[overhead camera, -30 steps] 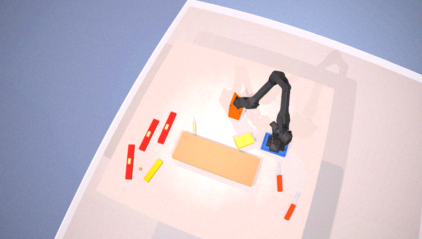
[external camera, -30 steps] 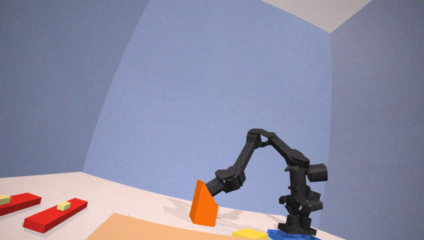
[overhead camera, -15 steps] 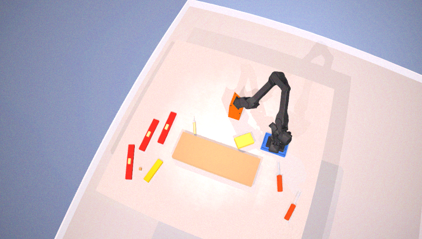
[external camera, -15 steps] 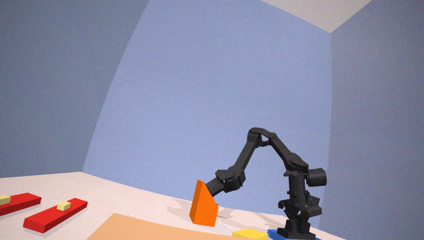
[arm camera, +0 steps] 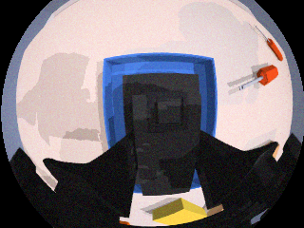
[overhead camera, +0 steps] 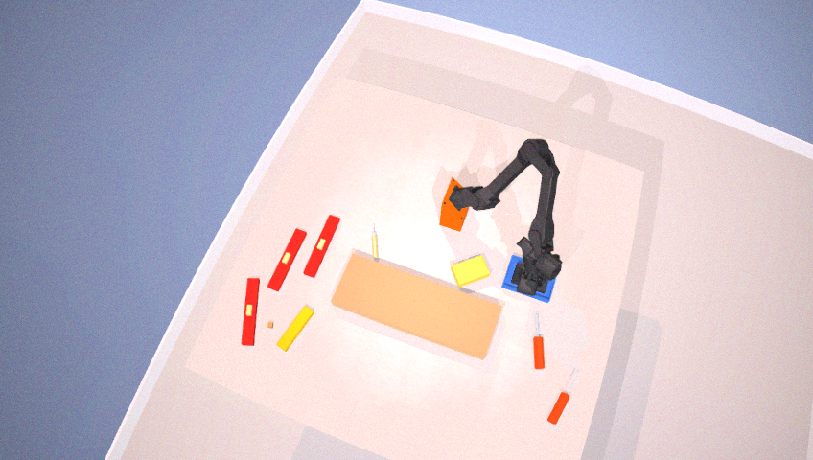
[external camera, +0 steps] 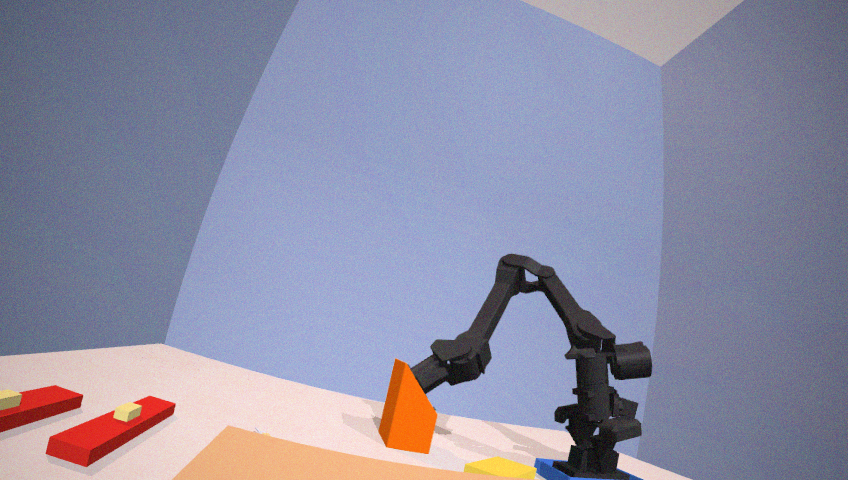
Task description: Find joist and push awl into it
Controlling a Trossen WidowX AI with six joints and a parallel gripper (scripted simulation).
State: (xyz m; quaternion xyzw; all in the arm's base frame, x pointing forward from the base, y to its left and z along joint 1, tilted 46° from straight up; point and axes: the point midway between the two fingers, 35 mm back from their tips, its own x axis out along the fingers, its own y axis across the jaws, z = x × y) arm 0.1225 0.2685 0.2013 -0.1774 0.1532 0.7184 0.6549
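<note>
My gripper points down at the blue tray. It is shut on the dark stud finder, a flat black block that lies within the tray walls, low down. Whether it touches the tray floor is not clear. The tan floor panel lies left of the tray in the top view. I see no hole in it; the joist is hidden. A thin tool with a pale yellow handle, which looks like the awl, lies by the panel's upper left edge.
The arm's far end is at an orange wedge. A yellow block lies between tray and panel. Two orange-handled tools lie beyond the tray. Red levels, a yellow bar and a small cube lie left.
</note>
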